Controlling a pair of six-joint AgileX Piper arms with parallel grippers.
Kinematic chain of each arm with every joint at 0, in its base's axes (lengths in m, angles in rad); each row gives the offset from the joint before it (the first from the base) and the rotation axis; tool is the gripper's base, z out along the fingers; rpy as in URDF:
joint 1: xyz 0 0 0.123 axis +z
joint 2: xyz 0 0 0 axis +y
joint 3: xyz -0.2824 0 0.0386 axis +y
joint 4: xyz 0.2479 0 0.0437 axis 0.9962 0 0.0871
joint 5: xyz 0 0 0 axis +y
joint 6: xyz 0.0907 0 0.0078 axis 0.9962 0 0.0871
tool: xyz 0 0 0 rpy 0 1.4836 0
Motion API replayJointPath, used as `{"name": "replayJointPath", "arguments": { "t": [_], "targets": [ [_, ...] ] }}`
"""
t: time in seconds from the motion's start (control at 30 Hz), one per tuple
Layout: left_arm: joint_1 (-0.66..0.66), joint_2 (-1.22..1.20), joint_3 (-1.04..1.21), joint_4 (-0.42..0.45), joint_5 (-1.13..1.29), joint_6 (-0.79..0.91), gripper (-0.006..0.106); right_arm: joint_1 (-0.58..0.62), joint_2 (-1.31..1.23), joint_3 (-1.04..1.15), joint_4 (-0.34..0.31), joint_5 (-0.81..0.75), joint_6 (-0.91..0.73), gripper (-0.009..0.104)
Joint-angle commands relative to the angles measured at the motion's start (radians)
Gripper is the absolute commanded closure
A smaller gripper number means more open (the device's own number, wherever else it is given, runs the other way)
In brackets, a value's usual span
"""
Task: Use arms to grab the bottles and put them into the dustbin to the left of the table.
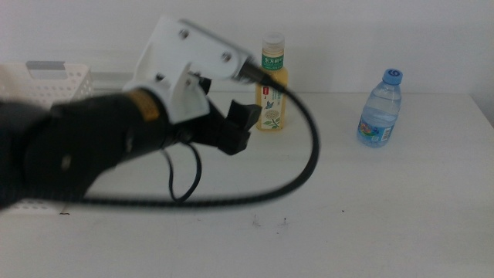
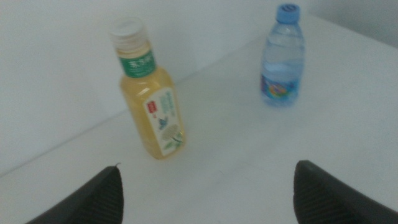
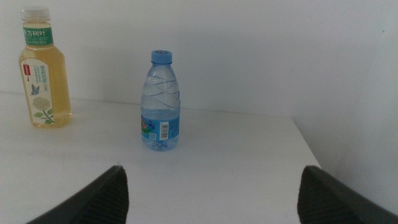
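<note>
Your left gripper [image 1: 245, 127] hangs above the table [image 1: 370, 208], reaching in from the left on its black arm [image 1: 77, 150] with the white bracket [image 1: 189, 58] on top and a black cable [image 1: 305, 166] looping down beneath it. Its jaws are spread wide and hold nothing; in the left wrist view the two dark tips stand far apart with bare tabletop between them. The yellow tea bottle [image 1: 272, 83] stands upright ahead of this gripper, some way beyond its tips, nearer one jaw than the other in the wrist view [image 2: 149, 99]. The clear water bottle [image 1: 380, 108] stands upright well beyond the tea bottle, farther from the gripper toward the table's right side [image 2: 281, 56].

You do not see the right gripper [image 3: 211, 205] in the middle view; its own camera shows its jaws released, wide apart and empty. The water bottle [image 3: 161, 102] stands ahead of it, roughly between the jaw lines, with the tea bottle [image 3: 42, 68] farther off to one side.

The white dustbin [image 1: 58, 77] sits behind the left arm, at the table's left edge, well away from both bottles.
</note>
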Motion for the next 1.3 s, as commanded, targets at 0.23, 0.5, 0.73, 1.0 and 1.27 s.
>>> {"name": "replayJointPath", "arguments": {
  "t": [0.23, 0.5, 0.73, 1.0, 1.27],
  "targets": [
    [-0.002, -0.093, 0.243, 0.080, -0.291, -0.129, 0.007, -0.004, -0.004, 0.004, 0.000, -0.009, -0.003, 0.015],
    [-0.002, -0.093, 0.254, 0.087, -0.327, -0.129, 0.007, -0.004, -0.004, 0.004, 0.000, -0.009, -0.003, 0.015],
    [-0.002, -0.093, 0.254, 0.089, -0.329, -0.129, 0.007, -0.004, -0.004, 0.004, 0.000, -0.009, -0.003, 0.015],
    [0.000, -0.079, 0.268, 0.095, -0.388, -0.114, 0.007, -0.004, -0.004, 0.004, 0.000, -0.009, -0.003, 0.015],
    [0.075, 0.192, 0.320, 0.236, -0.791, -0.270, 0.007, -0.004, -0.004, 0.004, 0.000, -0.009, -0.003, 0.015]
  ]
}}
